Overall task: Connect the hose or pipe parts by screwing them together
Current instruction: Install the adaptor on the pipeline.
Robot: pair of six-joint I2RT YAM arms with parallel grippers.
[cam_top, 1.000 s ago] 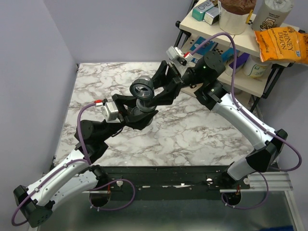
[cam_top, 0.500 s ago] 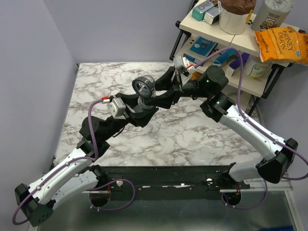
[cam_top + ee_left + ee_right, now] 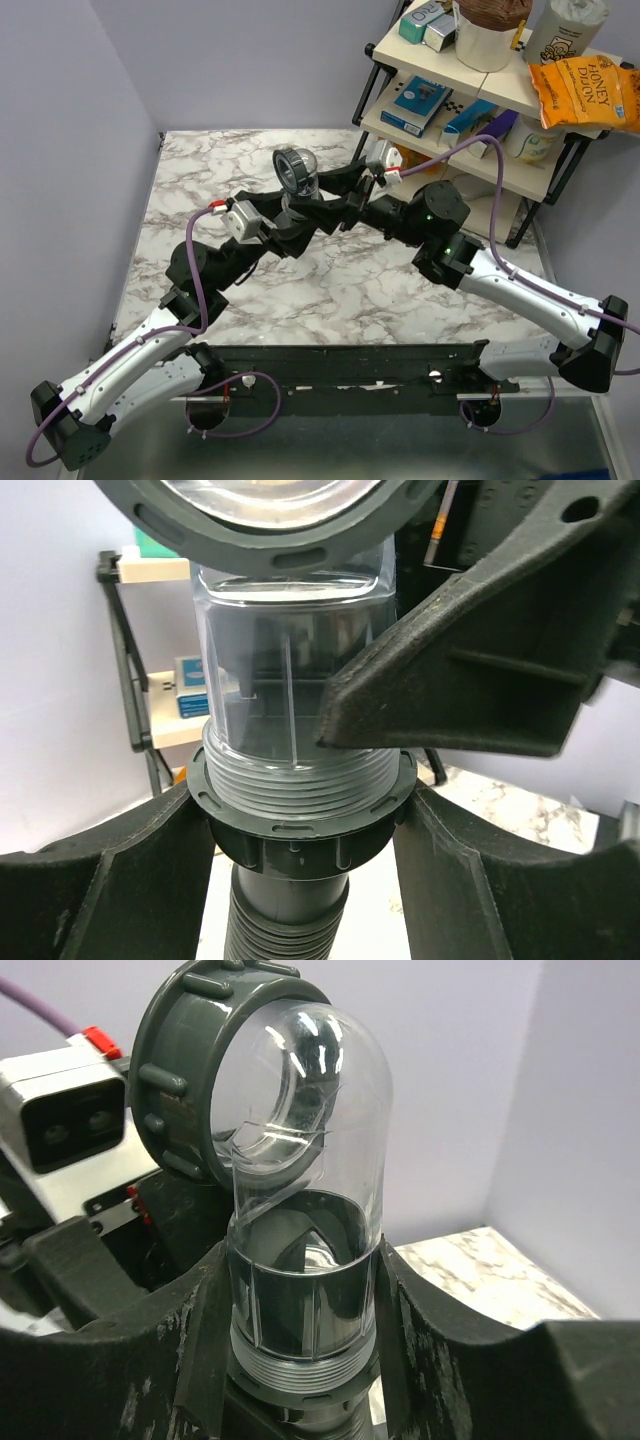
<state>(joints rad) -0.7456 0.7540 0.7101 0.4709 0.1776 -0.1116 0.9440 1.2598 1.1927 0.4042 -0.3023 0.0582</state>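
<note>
Above the marble table, both grippers hold the pipe parts together. The clear elbow fitting [image 3: 297,175] [image 3: 305,1150] has a grey collar ring [image 3: 180,1070] at its top and a grey threaded end [image 3: 295,780] sitting in the black collar nut [image 3: 300,830] of the ribbed hose [image 3: 285,935]. My left gripper [image 3: 300,845] [image 3: 285,222] is shut on that collar nut. My right gripper [image 3: 305,1305] [image 3: 322,205] is shut on the elbow's straight lower part, just above the thread. The rest of the hose is hidden below the grippers.
A shelf rack [image 3: 470,130] with boxes, tubs and an orange snack bag [image 3: 585,90] stands at the back right, close behind the right wrist. Lilac walls close the left and back. Purple cables [image 3: 190,270] loop off both arms. The marble table [image 3: 400,275] lies below.
The right arm has swung its elbow down and toward the near right, and its wrist has rolled. The fitting has moved a little toward the back, its grey ring turning. Both grips are unchanged.
</note>
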